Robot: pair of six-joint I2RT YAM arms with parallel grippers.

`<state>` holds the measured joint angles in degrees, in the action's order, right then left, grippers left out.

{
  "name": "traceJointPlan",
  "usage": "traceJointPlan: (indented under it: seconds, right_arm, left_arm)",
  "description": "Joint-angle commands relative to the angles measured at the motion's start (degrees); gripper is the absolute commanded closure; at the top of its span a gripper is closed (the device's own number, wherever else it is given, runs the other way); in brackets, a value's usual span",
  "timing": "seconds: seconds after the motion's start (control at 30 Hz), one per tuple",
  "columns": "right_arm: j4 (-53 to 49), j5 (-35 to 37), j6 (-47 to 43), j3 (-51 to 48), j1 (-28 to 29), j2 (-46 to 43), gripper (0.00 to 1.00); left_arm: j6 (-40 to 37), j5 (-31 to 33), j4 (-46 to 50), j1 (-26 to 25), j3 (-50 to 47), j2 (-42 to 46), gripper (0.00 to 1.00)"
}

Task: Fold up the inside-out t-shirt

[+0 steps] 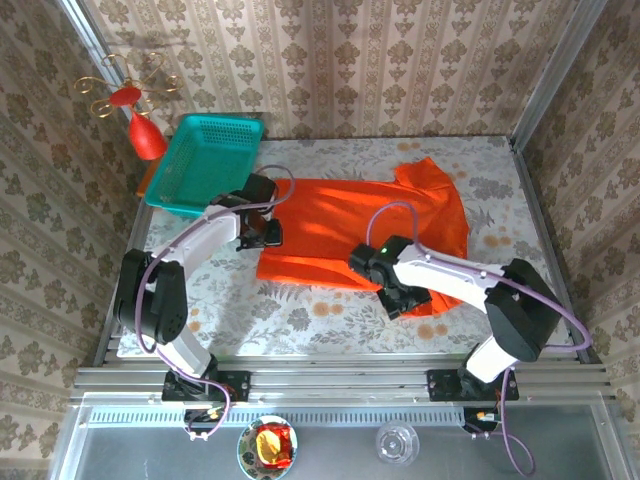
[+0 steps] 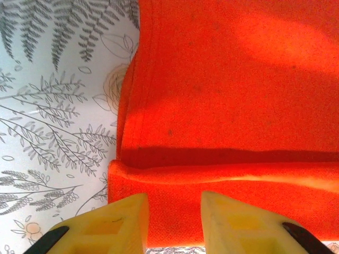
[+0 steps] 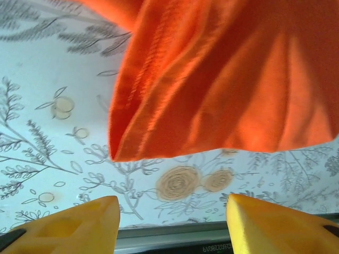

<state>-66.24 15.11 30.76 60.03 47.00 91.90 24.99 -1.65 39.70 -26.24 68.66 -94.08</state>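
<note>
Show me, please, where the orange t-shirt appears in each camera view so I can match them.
Top external: t-shirt spread across the centre.
Left wrist: t-shirt covers the right side, folded edge low.
Right wrist: t-shirt across the upper right, corner pointing down-left.
Shared landmark: floral table cover.

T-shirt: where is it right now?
In the top view the t-shirt lies spread from the centre of the table to its right side, right of the teal basket; its left edge is at the left tool, its near edge at the right tool.
</note>
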Motion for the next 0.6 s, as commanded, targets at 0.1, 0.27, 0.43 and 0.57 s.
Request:
traceJointPlan:
  seconds: [0.1,0.27,0.43,0.57]
  right_arm:
    - [4.8,1.7,1.4,-2.7,1.0,5.8,0.50]
    - [7.0,2.7,0.7,-2.9,0.9,8.5,0.64]
    - [3.1,8.9,2.7,-0.8,-0.5,6.2,0.91]
    - [3.8,8.1,1.8,-1.3,-5.8,-0.7,1.00]
  left_arm:
    - [1.7,-0.6,-0.4,-1.4,-3.5,1.1,0.68]
    - [1.9,-0.4,-0.6,-1.4,-4.7,1.1,0.68]
    - [1.8,-0.3,-0.5,-1.3,-5.2,0.2,0.71]
    - [1.0,-1.7,0.0,-1.2,-5.3,-2.0,0.77]
